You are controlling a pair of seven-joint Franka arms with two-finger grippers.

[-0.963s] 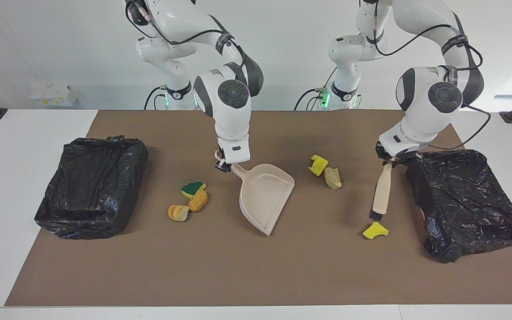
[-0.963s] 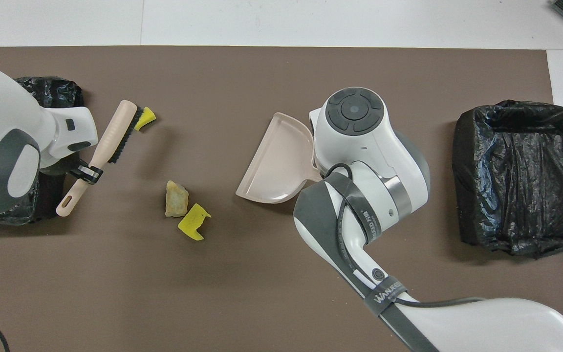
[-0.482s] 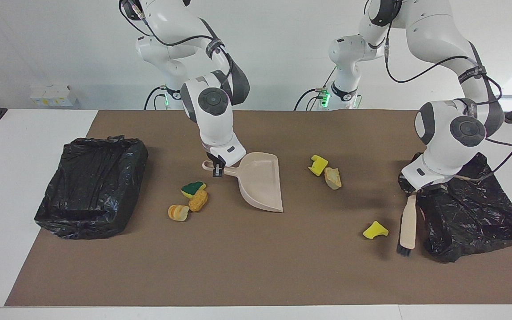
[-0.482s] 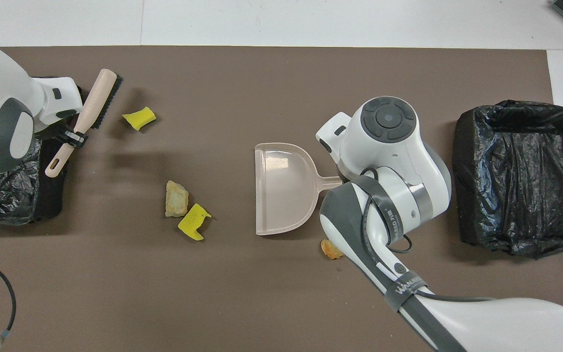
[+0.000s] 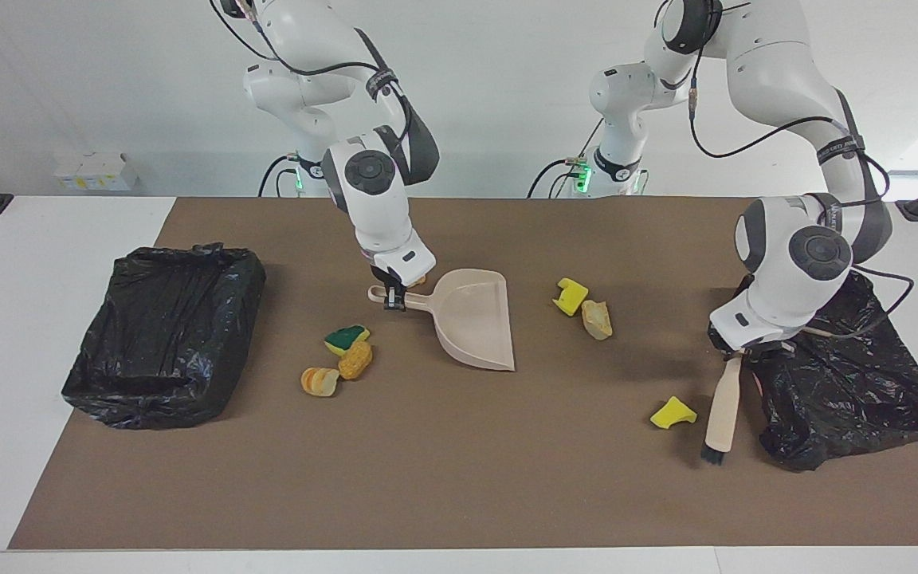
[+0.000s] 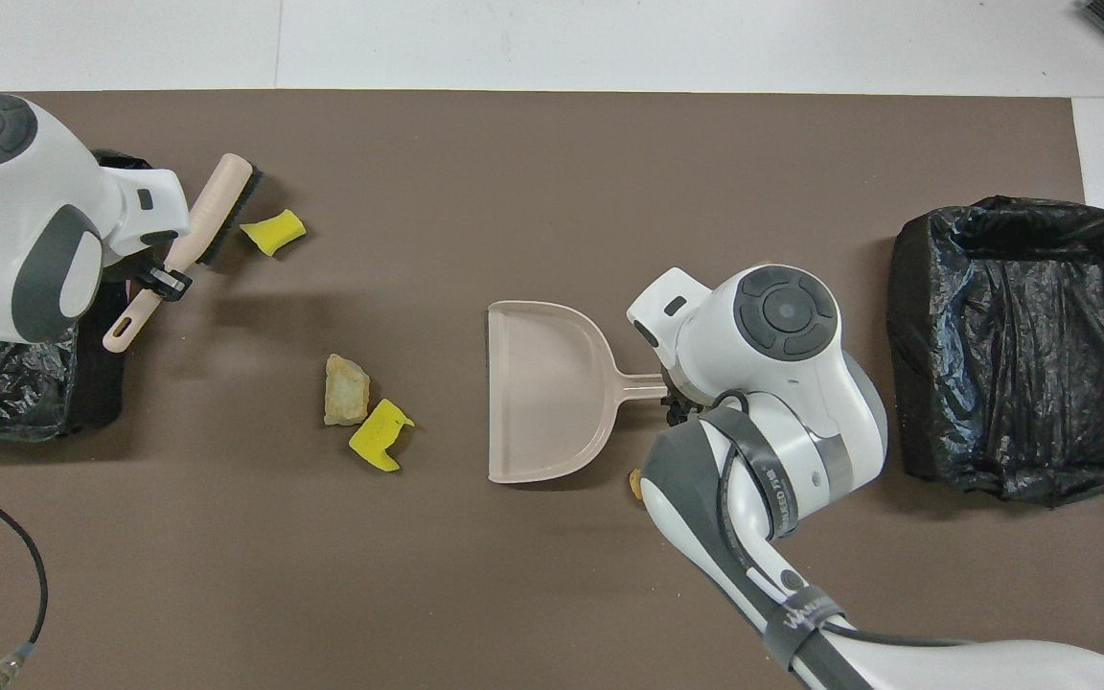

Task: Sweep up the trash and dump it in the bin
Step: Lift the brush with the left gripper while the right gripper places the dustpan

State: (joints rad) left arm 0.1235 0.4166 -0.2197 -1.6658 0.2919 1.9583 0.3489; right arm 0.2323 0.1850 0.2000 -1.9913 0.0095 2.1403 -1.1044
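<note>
My right gripper [image 5: 395, 295] is shut on the handle of the beige dustpan [image 5: 476, 323] [image 6: 538, 393], which sits low at mid-mat with its mouth toward the left arm's end. My left gripper [image 5: 738, 351] [image 6: 164, 280] is shut on the beige brush [image 5: 723, 402] [image 6: 212, 211], which hangs bristles down beside a yellow scrap [image 5: 672, 413] [image 6: 271, 233]. More trash lies beyond the pan's mouth: a yellow sponge piece [image 5: 570, 295] [image 6: 379, 436] and a tan chunk [image 5: 597, 319] [image 6: 345, 388]. A green-yellow sponge [image 5: 346, 339] and two orange chunks [image 5: 355, 360] lie beside the handle.
Two bins lined with black bags stand at the mat's ends, one [image 5: 164, 263] [image 6: 1012, 216] at the right arm's end, the other [image 5: 865, 430] right beside the brush. A cable [image 6: 25, 556] hangs over the mat's corner from the left arm.
The right gripper turned the dustpan's mouth toward the left arm's end and drew it toward the robots. The brush moved lower and away from the robots, then edged back beside the scrap.
</note>
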